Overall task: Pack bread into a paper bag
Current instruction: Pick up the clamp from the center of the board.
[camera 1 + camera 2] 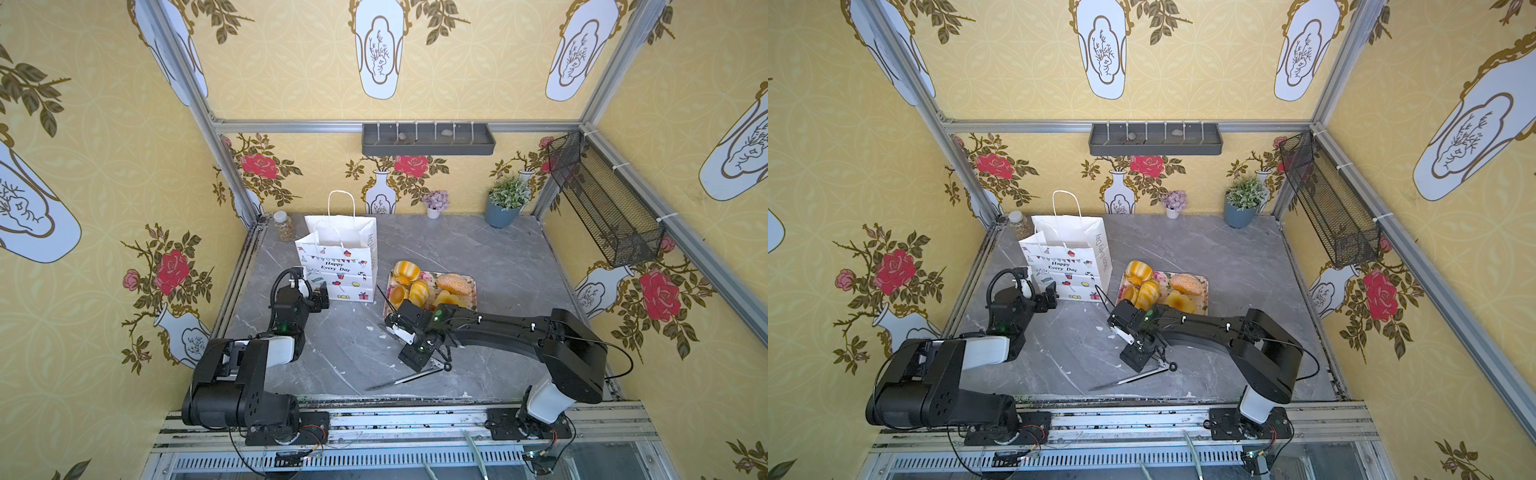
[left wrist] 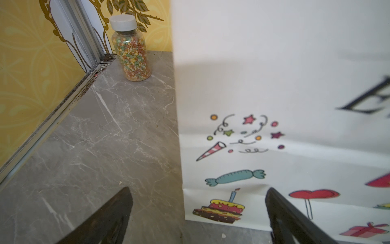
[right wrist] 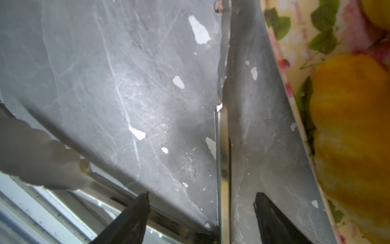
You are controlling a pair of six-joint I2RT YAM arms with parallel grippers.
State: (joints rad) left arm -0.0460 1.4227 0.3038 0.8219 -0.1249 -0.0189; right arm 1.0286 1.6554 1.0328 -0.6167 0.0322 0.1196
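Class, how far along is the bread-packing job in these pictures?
Done: the paper bag stands open. In hand: the right gripper, jaws apart, straddles a metal tongs arm; the left gripper is open by the bag. Left: all visible bread sits on the floral tray, none visibly bagged.

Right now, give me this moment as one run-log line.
left claw: open, beside paper bag | right claw: open, straddling tongs on table | bread: on floral tray
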